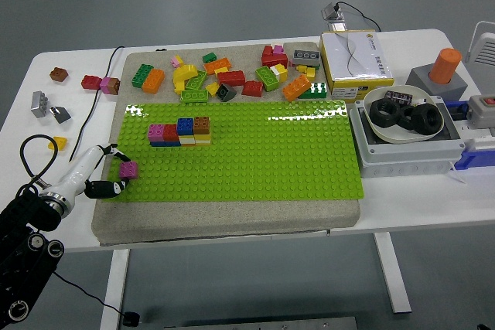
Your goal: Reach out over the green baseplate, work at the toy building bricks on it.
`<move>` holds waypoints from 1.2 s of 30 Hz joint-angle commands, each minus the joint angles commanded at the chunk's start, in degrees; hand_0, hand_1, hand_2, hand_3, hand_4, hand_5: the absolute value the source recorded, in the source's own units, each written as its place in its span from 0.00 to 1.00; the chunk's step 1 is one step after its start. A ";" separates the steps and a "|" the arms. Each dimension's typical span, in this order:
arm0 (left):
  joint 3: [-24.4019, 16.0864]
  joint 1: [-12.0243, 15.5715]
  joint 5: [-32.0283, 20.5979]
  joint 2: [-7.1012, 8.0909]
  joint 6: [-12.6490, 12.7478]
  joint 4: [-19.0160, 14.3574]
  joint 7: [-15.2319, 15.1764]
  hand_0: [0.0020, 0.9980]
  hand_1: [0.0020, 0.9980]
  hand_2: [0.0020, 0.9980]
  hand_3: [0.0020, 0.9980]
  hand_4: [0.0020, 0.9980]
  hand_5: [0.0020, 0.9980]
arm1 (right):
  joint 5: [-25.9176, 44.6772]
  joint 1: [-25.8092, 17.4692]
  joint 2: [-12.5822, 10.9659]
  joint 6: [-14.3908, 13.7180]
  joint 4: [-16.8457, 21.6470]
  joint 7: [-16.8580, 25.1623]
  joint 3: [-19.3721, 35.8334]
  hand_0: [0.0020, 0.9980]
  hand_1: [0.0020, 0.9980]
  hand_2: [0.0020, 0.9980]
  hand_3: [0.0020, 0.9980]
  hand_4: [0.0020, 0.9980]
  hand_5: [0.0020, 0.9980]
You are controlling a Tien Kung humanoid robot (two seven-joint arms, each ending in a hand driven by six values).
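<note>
Lower left of the frame: your left hand (108, 178) sits at the left edge of the green baseplate (255, 152), fingers pinched around a pink brick (129, 169), which rests just over the plate's outer studs. You're holding it low and level, which looks like the posture for pressing it down or carrying it inward rather than lifting it away.

Moving right, there's the small built stack (180, 132) on the upper left part of the plate, pink, red, blue and brown on top with yellow and blue underneath. It stands close to your brick, so my read is that's where you're headed; the open studs between leave you a clean path.

Up along the top middle, the loose brick pile (232, 75) lies on the grey mat behind the plate, off the working area and within reach as a supply.

Far right, the white bowl of black tyres (404, 117) sits in its grey box, off the plate.

Your right hand isn't in shot. A few stray bricks (100, 83) lie on the counter (46, 67), upper left.
</note>
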 joint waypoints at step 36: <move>-5.37 0.99 -10.15 -3.22 0.32 -1.26 -6.12 0.96 0.90 0.86 0.50 0.86 0.00 | -0.62 0.06 0.11 -0.05 0.00 -0.06 0.48 0.58 0.56 0.62 0.65 0.64 0.76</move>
